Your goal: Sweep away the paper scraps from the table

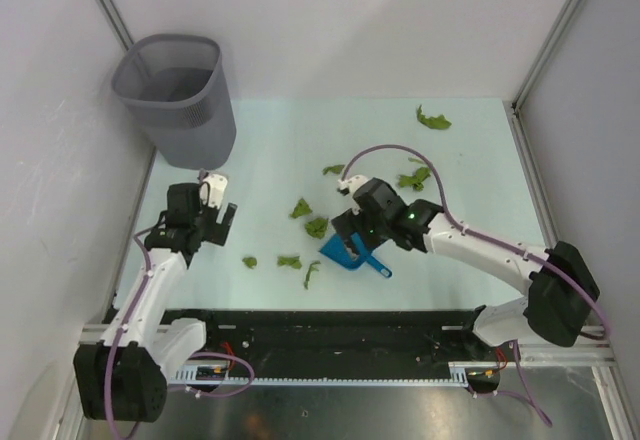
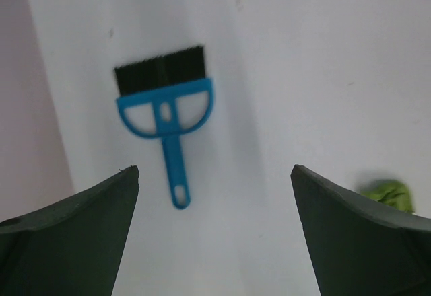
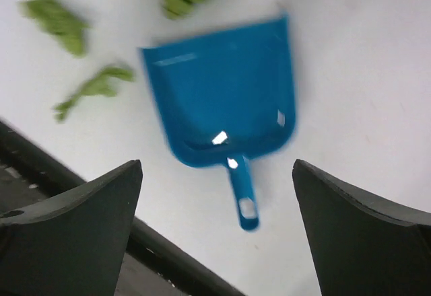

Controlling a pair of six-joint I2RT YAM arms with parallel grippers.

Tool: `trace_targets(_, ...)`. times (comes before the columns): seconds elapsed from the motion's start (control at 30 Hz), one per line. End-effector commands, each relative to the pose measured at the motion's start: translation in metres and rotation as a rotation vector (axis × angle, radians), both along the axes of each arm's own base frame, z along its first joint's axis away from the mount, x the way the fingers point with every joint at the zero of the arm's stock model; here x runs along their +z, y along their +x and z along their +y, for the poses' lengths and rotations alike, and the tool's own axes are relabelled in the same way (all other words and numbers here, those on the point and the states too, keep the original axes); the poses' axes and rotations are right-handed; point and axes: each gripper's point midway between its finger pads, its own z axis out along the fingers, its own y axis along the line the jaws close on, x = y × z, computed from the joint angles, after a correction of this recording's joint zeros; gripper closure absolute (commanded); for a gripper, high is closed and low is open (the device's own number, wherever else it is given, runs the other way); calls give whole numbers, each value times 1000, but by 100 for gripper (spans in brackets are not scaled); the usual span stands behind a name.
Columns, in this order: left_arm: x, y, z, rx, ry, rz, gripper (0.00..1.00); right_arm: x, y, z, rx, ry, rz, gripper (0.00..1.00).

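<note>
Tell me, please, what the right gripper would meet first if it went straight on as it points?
Probably the blue plastic dustpan, lying centred ahead of the open right gripper, its handle nearest; how far off is unclear from the wrist view.

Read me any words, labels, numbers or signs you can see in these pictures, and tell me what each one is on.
There is no readable text in any view.
On the dustpan: none, plain blue with only glints of light; the picture is blurred.
On the brush: none, plain blue and black.
On the wastebasket: none, plain grey mesh.
</note>
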Motion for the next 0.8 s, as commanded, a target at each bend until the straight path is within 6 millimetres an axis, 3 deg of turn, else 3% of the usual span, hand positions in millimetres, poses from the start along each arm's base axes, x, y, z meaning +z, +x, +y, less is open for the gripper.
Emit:
trace_targets(0.0,3,-16,46,132,95,94,0,-45,-34,-63,-208,-197,218,0)
trace_targets(0.07,-4,-21,50,125,108,131,0,-60,-50,-63,-191,-226,243,0)
trace_targets(0.13,-11,-26,51,118,99,163,0,-70,-54,-60,-195,-222,258,0)
trace_targets(0.27,-26,-31,44,79,63,217,0,-94,-45,-72,-250,-287,266,4)
trace_targets(0.37,-33,-30,47,88,33,251,0,-108,-40,-69,-239,-290,264,11)
trace_targets(0.57,-32,-24,60,145,-19,263,0,-130,-31,-75,-252,-357,245,43)
trace_targets(0.6,-31,-24,60,140,-16,260,0,-130,-32,-75,-249,-357,248,57)
trace_targets(0.63,-31,-24,60,139,-15,260,0,-128,-31,-74,-249,-352,246,63)
trace_targets(0.7,-34,-24,57,119,-29,264,0,-124,-31,-73,-245,-341,237,73)
trace_targets(0.77,-44,-26,53,100,-47,300,0,-115,-29,-73,-249,-320,218,77)
